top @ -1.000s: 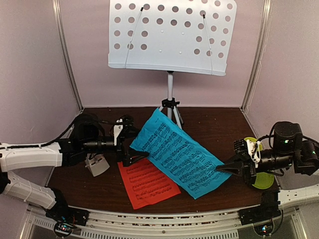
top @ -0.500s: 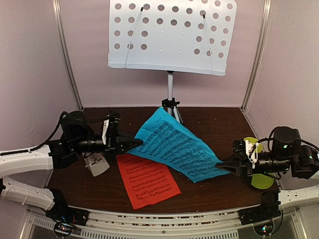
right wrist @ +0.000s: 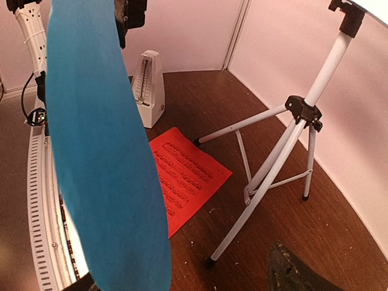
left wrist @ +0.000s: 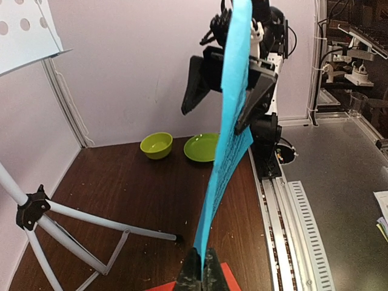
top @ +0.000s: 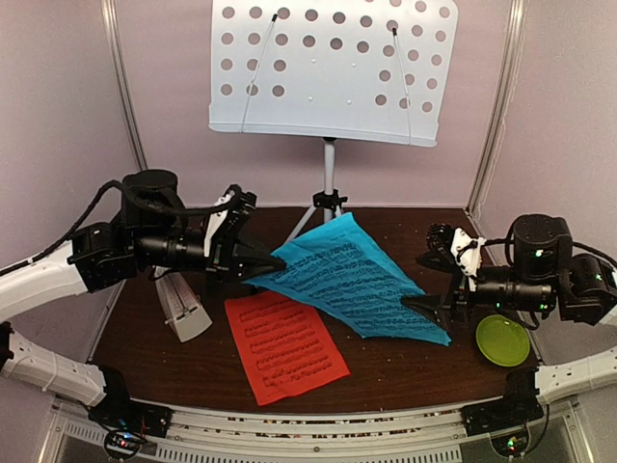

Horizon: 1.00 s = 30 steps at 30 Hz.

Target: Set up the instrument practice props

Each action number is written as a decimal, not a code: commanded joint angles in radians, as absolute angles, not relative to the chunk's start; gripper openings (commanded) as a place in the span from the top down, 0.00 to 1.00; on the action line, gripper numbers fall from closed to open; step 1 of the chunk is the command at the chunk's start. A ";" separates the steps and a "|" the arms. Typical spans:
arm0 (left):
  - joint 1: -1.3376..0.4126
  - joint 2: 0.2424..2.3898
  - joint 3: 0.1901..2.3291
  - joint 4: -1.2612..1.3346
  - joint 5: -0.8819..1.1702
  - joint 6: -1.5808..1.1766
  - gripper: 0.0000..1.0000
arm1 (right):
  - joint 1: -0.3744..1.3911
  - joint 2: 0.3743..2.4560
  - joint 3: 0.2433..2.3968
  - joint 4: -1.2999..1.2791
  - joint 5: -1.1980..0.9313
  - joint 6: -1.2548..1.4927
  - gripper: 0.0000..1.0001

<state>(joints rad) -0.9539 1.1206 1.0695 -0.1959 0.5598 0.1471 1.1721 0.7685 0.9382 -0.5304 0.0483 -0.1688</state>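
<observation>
A: The left end effector is where we start. Its fingers are pressed together on one corner of the blue sheet, pinching the paper's edge.

B: And the right end effector?

A: We see its jaws standing apart, with the sheet's opposite end passing between them. We can't tell whether either finger touches the paper, so we count the left as the only hold.

B: So the sheet's long axis runs straight out from the left fingertips toward the right ones, lifted off the surface at the left end and dipping lower toward the right.

A: Yes. It hangs partly over the red sheet, which lies flat below the left fingertips. The metronome stands beneath the left arm, back from its fingertips.

B: Where does the sheet have to go?

A: We judge onto the music-stand desk. It sits well above and beyond both end effectors, on the tripod, whose post rises between them, slightly nearer the left.

B: Then both arms are placed to carry it, up and away, turning the long axis to lie along the desk's lower lip.

A: We agree; the right only needs to close on the paper's other end. The green dish beneath its wrist plays no part.
</observation>
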 commanded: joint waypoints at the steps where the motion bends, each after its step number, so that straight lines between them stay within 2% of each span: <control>1: -0.976 1.163 1.177 -0.406 0.511 0.201 1.00 | 1.183 0.849 1.066 -0.610 0.100 -0.163 0.28; 8: -0.997 1.233 1.300 -0.516 0.481 0.176 1.00 | 1.230 0.954 1.186 -0.687 0.116 -0.175 0.35; 12: -1.013 1.269 1.351 -0.551 0.473 0.172 1.00 | 1.258 1.018 1.242 -0.725 0.130 -0.175 0.43; 16: -1.021 1.314 1.419 -0.606 0.445 0.170 1.00 | 1.272 1.065 1.287 -0.752 0.135 -0.171 0.60; 22: -1.022 1.317 1.436 -0.610 0.430 0.153 1.00 | 1.275 1.084 1.293 -0.768 0.127 -0.159 0.98; 23: -1.022 1.311 1.431 -0.600 0.426 0.151 1.00 | 1.275 1.079 1.290 -0.765 0.122 -0.151 1.00; 24: -1.022 1.302 1.419 -0.582 0.419 0.147 0.96 | 1.275 1.072 1.290 -0.757 0.116 -0.137 1.00; 28: -1.022 1.224 1.347 -0.475 0.333 0.114 0.62 | 1.267 1.028 1.284 -0.705 0.106 -0.077 1.00; 30: -1.019 1.181 1.332 -0.456 0.250 0.110 0.54 | 1.257 1.005 1.292 -0.687 0.077 -0.059 1.00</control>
<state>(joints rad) -1.0176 1.2743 1.3613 -0.5636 0.3851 0.1379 1.2686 1.0657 1.2709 -0.7403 0.1085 -0.1234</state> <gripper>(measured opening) 0.404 0.011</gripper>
